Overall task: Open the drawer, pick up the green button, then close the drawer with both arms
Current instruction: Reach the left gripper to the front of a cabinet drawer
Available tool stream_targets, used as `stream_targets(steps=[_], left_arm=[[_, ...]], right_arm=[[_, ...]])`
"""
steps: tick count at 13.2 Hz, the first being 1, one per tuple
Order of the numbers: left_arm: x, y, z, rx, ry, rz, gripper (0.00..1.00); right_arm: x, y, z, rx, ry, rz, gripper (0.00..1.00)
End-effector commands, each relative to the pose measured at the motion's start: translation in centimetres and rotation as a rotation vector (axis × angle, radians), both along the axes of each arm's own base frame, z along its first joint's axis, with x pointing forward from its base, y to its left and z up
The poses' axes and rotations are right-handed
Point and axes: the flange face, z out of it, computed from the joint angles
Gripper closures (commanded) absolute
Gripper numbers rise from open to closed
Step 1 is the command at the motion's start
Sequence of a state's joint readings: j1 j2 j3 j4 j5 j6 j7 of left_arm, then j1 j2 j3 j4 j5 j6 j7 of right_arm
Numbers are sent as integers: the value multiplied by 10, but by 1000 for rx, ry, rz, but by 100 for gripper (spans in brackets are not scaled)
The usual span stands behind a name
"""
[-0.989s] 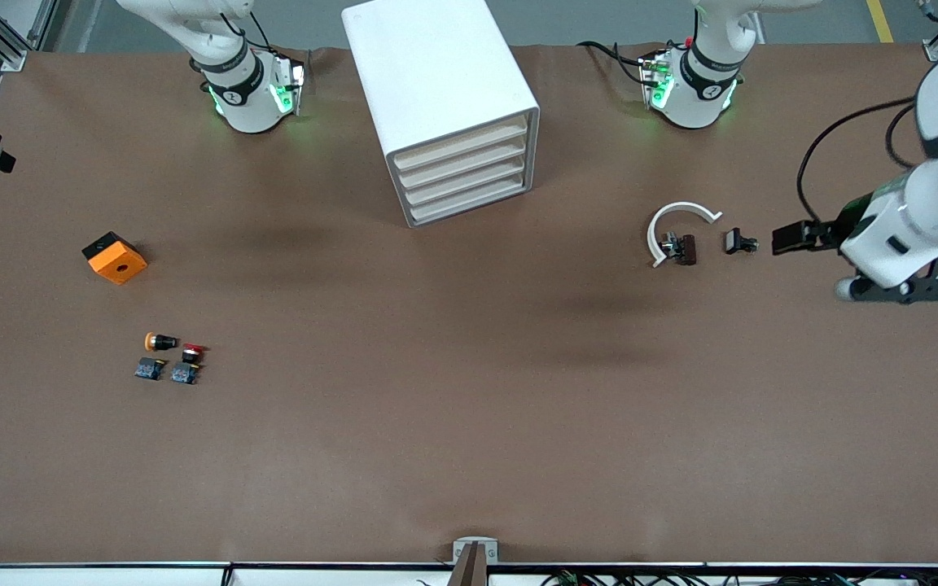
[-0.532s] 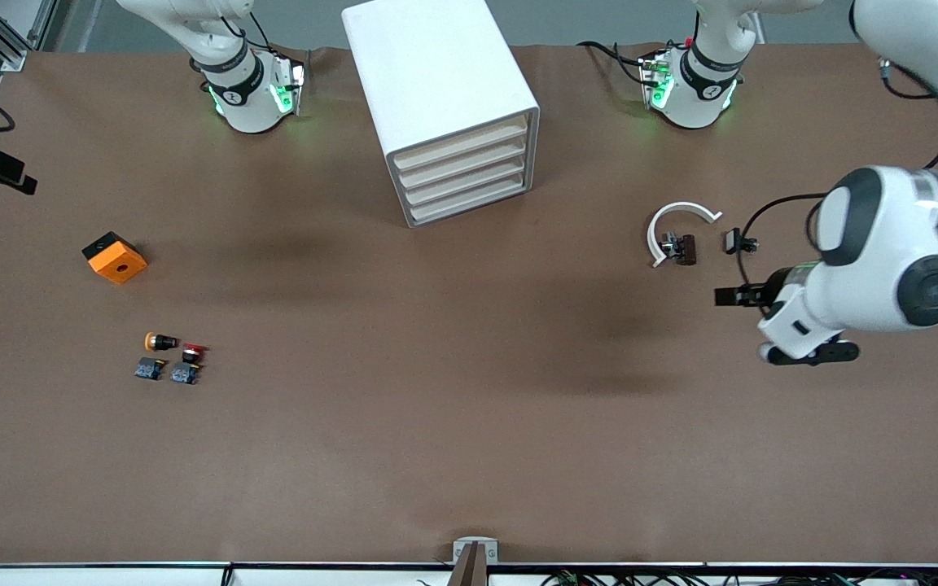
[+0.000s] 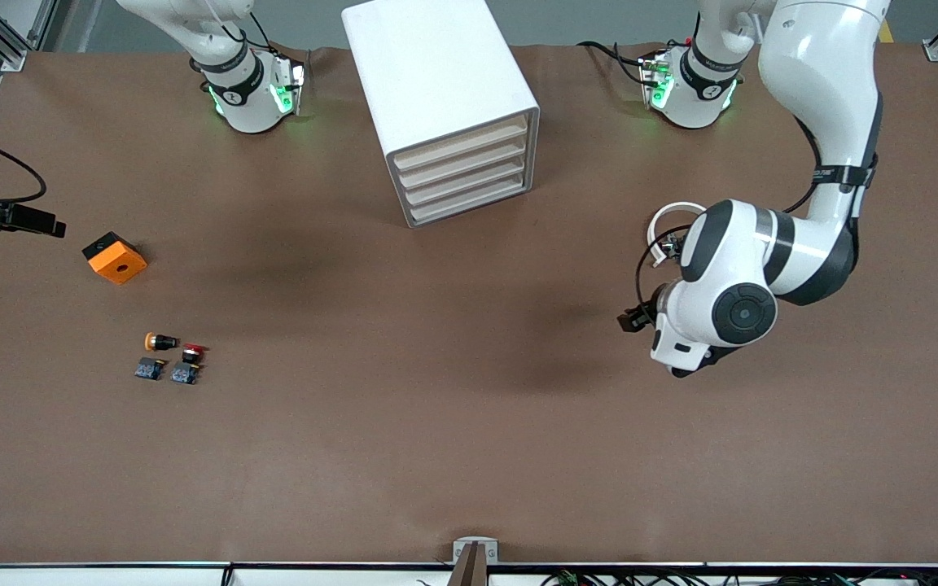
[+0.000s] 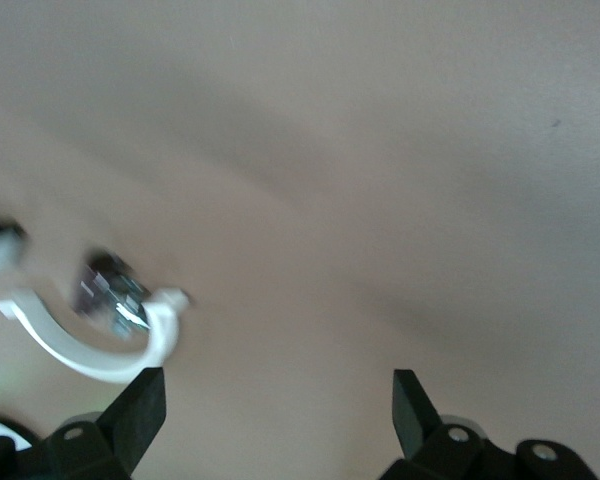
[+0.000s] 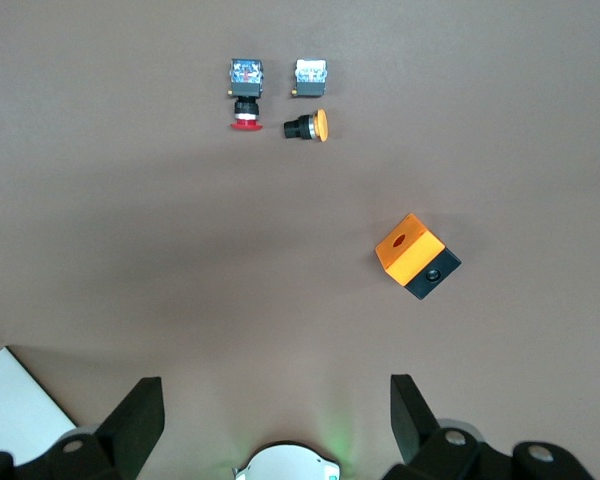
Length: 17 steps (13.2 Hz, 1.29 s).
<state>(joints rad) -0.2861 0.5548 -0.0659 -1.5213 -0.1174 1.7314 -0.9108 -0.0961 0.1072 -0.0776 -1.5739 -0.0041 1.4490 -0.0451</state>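
Scene from the right arm's end of the table to the left arm's end. The right gripper (image 3: 29, 220) hangs over the edge of the brown mat (image 3: 436, 407), beside an orange box (image 3: 115, 258). Its black fingers (image 5: 140, 410) stand wide apart and hold nothing. The box is a cube with an orange top, a round hole in that top and a black base.

Nearer the front camera lies a tight cluster:
- an orange-capped pushbutton (image 3: 159, 341) on its side;
- a red-capped pushbutton (image 3: 192, 351);
- two small blue blocks (image 3: 147, 369), just beside the pushbuttons.

The mat is matte and smooth, with wide open room along the camera-side edge and across the middle.

At mid-table, between the two bases, stands a glossy white cabinet (image 3: 436, 73) with rounded corners, set at an angle. Its four cream drawers (image 3: 465, 175) are all shut. The green-capped button cannot be seen in any view.

The left arm (image 3: 819, 81), glossy white with black joint bands, bends down over the mat. The left gripper (image 3: 628, 319) is over bare mat, its fingers (image 4: 145, 400) wide apart and empty. Near it lies a thin white C-shaped ring (image 3: 668, 216), with a small dark part (image 4: 115, 290) inside its curve. Lettering on the left arm's band is too small to read.
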Motion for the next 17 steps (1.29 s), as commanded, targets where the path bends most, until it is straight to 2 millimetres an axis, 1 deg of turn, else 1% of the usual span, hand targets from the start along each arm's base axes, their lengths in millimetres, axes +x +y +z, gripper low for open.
stream_targets(steps=[1, 2, 3, 4, 5, 6, 9, 11, 13, 15, 17], left_arm=[[3, -22, -6, 11, 75, 242, 0], [-3, -36, -8, 17, 100, 304, 0], [-8, -46, -17, 25, 150, 377, 0], [-9, -50, -24, 39, 194, 464, 0], [-10, -60, -33, 57, 242, 550, 0], [-13, -65, -45, 96, 302, 640, 0], [-26, -83, -60, 143, 503, 814, 0], [-39, -95, -87, 230, 660, 932, 0], [-59, -106, -115, 347, 808, 972, 0], [-72, -112, -131, 419, 914, 997, 0], [-88, -124, -140, 485, 974, 983, 0]], right_arm=[[2, -4, 9, -16, -13, -2, 0], [2, -2, 9, -19, -13, 3, 0], [2, -5, 11, -18, -16, -2, 0], [3, -4, 10, -6, -20, -6, 0], [3, -3, 10, -5, -20, -4, 0], [3, -3, 10, -5, -18, -11, 0], [3, -4, 10, -18, -16, -6, 0], [4, -1, 8, -22, -14, -4, 0], [5, 1, 8, -7, -18, -6, 0], [5, 4, 8, -3, -17, -5, 0], [5, 5, 8, 20, -21, 1, 0]])
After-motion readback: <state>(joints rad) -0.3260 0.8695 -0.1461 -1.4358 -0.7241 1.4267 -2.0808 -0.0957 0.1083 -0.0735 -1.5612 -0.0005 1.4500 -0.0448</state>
